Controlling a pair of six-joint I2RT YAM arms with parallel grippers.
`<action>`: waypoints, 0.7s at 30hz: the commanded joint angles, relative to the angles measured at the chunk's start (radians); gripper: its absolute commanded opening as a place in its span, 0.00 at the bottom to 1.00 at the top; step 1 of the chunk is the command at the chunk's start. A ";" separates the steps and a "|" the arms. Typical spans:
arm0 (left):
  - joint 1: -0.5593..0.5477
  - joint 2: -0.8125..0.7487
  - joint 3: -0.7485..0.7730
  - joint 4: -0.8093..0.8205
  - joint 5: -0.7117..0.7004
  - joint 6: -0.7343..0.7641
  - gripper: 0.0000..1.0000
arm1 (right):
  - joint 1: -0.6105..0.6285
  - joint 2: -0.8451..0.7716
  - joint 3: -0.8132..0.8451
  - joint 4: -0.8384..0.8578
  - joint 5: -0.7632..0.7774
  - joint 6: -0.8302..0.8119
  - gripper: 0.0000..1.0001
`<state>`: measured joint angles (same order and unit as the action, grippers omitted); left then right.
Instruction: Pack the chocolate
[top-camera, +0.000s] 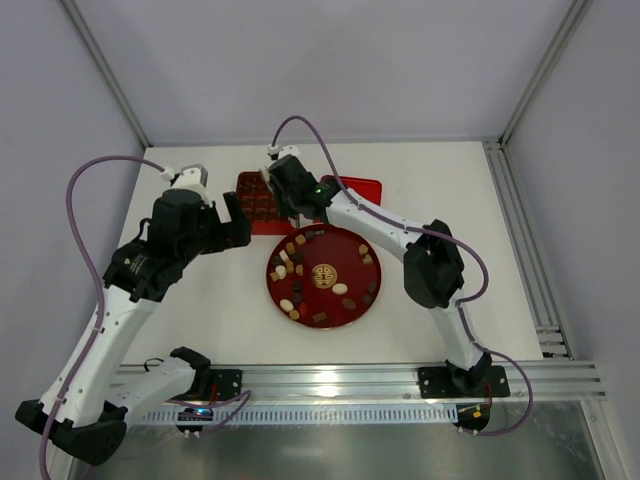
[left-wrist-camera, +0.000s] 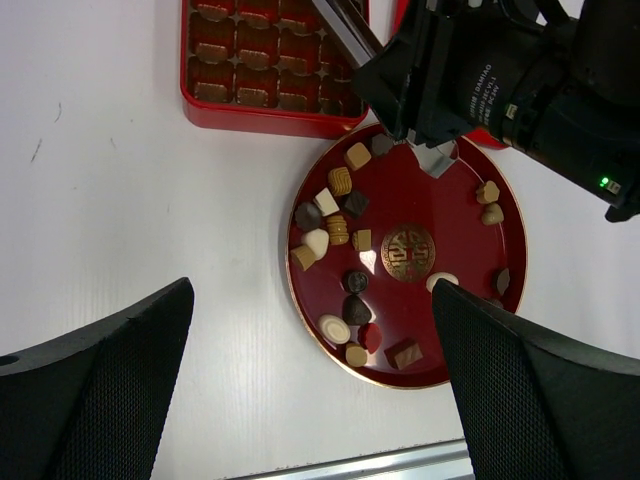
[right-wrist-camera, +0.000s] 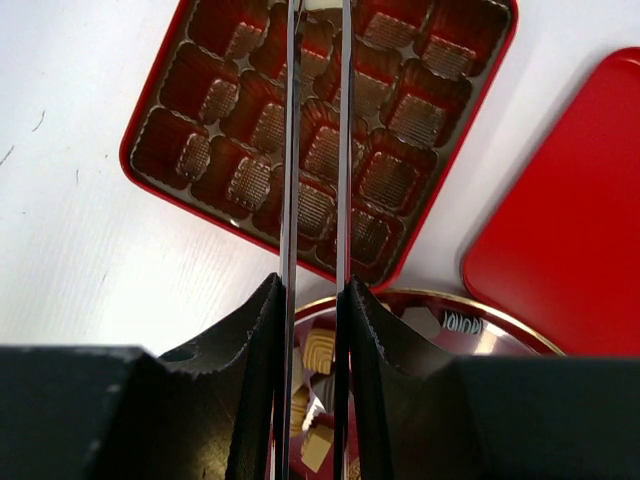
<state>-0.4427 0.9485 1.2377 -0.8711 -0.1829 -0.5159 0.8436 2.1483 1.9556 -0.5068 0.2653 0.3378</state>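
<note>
Pinching tweezers (right-wrist-camera: 291, 150), the right tool (right-wrist-camera: 312, 292) hovers over the box (right-wrist-camera: 205, 100). The left tool (left-wrist-camera: 312, 295) hangs spread wide, left of the plate (left-wrist-camera: 450, 230). Chocolate (left-wrist-camera: 340, 181) lies scattered on the plate.

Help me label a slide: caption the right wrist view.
Right claw grips metal tongs above the red compartment box, chocolates on the plate beside it.

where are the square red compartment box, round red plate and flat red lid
square red compartment box (right-wrist-camera: 190, 155): right wrist view, empty left compartment
round red plate (left-wrist-camera: 425, 200): left wrist view, bare upper floor
flat red lid (right-wrist-camera: 570, 220): right wrist view, its middle
</note>
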 joint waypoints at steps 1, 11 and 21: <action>0.001 -0.014 0.025 -0.008 -0.001 0.016 1.00 | -0.003 0.018 0.100 0.088 -0.028 -0.016 0.29; 0.001 -0.017 0.009 -0.002 -0.006 0.025 1.00 | -0.003 0.088 0.161 0.077 -0.023 -0.023 0.29; -0.001 -0.017 0.003 0.000 -0.012 0.031 1.00 | -0.003 0.101 0.144 0.067 -0.001 -0.026 0.29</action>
<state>-0.4431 0.9447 1.2377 -0.8745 -0.1837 -0.5068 0.8421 2.2543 2.0651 -0.4789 0.2394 0.3244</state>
